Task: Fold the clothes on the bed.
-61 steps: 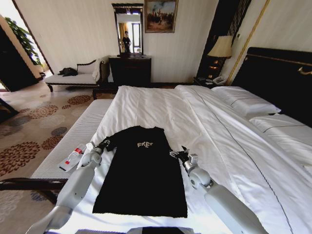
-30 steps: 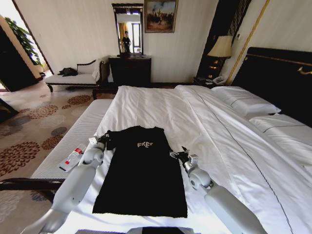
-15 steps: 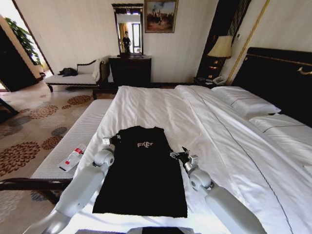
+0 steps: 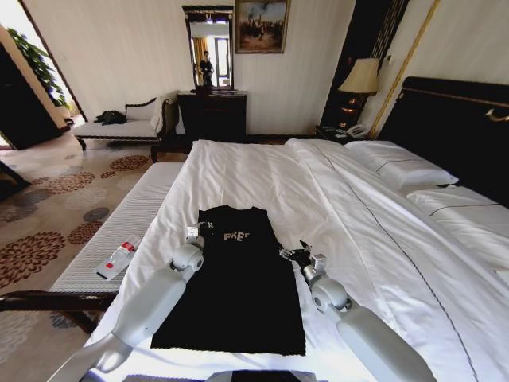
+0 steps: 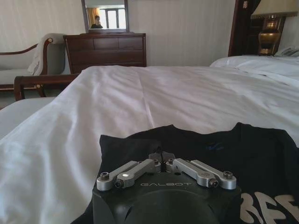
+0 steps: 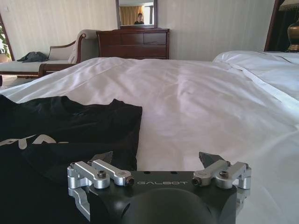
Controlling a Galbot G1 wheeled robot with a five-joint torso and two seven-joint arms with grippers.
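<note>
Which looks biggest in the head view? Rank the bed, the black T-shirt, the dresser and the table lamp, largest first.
1. The bed, filling most of the view.
2. The black T-shirt lying on it.
3. The dresser at the far wall.
4. The table lamp.
The dresser and lamp stand far from the camera, so they look smaller than they are.

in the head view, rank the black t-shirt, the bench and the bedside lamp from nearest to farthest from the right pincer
From the right pincer:
1. Black T-shirt, just beside it on the bed.
2. Bench, left of the bed.
3. Bedside lamp, far right by the headboard.
</note>
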